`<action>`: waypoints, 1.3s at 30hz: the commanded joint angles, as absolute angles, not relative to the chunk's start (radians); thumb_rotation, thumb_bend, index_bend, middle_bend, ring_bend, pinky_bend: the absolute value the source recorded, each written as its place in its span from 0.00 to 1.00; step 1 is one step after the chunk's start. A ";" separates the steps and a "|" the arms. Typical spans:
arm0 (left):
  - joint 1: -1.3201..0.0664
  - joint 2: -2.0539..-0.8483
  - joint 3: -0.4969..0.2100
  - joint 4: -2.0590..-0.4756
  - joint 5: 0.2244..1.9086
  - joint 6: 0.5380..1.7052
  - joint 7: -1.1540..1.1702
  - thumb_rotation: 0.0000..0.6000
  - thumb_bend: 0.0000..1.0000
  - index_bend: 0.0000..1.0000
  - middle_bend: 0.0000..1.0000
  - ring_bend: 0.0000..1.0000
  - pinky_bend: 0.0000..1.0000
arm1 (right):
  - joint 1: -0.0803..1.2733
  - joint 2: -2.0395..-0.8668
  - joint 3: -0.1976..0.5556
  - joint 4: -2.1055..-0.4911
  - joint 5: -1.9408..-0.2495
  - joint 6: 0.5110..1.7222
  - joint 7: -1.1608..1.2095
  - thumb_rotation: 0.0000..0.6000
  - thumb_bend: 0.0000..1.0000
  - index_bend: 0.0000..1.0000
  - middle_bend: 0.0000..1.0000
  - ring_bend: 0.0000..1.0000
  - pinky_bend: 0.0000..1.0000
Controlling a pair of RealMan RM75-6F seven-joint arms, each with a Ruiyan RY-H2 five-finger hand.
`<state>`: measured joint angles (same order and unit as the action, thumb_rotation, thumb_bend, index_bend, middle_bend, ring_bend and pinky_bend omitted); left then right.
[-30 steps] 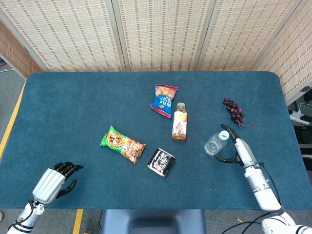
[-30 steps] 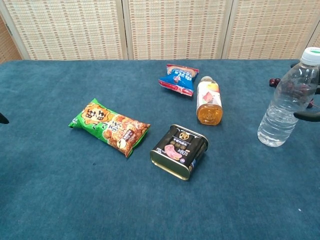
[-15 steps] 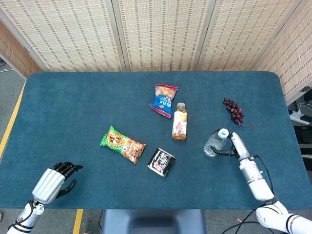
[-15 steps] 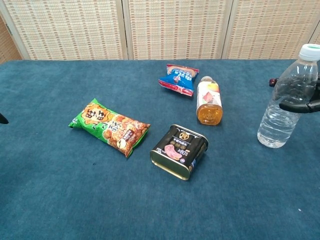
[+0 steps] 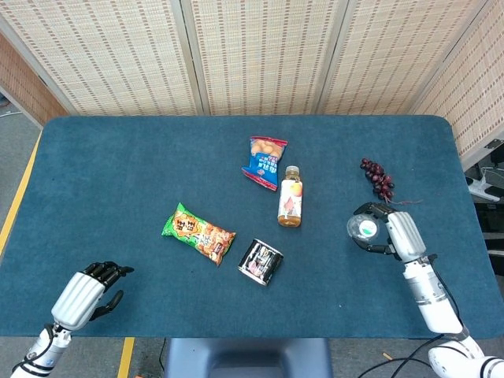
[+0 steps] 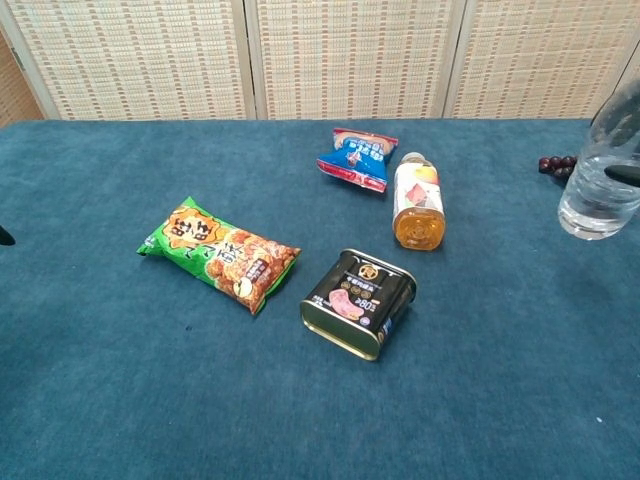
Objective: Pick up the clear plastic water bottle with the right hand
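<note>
The clear plastic water bottle [image 5: 364, 229] with its white cap is lifted off the blue table, seen from above in the head view. My right hand [image 5: 387, 232] grips it, fingers wrapped around its body. In the chest view the bottle [image 6: 604, 170] hangs above the cloth at the right edge, its top cut off, with a dark finger [image 6: 626, 173] across it. My left hand [image 5: 88, 290] rests at the near left corner, holding nothing, fingers loosely curled.
On the table [image 5: 118, 181] lie a green snack bag [image 5: 198, 233], a dark tin [image 5: 261, 261], an orange drink bottle [image 5: 290, 197], a blue snack packet [image 5: 264, 160] and grapes [image 5: 378, 179] far right.
The right hand closed around the bottle and raised it off the table, moving it right and toward the camera. The left hand stayed still.
</note>
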<state>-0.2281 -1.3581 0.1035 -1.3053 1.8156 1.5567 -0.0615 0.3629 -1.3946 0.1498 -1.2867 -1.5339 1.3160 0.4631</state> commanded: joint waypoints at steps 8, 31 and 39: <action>-0.228 -1.359 0.103 -1.307 1.814 1.552 -0.055 1.00 0.43 0.27 0.39 0.30 0.39 | 0.361 -1.525 0.183 -1.136 -1.488 1.419 0.033 1.00 0.48 0.76 0.68 0.61 0.57; -0.225 -1.354 0.099 -1.304 1.809 1.562 -0.075 1.00 0.42 0.27 0.39 0.30 0.39 | 0.381 -1.525 0.109 -0.972 -1.624 1.513 0.427 1.00 0.48 0.76 0.68 0.61 0.57; -0.225 -1.353 0.102 -1.308 1.812 1.559 -0.068 1.00 0.43 0.27 0.39 0.30 0.39 | 0.375 -1.643 0.160 -0.758 -1.629 1.689 0.208 1.00 0.48 0.77 0.69 0.61 0.57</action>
<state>-0.2250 -1.3531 0.1016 -1.3080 1.8118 1.5595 -0.0688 0.3977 -1.4841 0.0969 -1.0453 -1.6355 1.4812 1.0581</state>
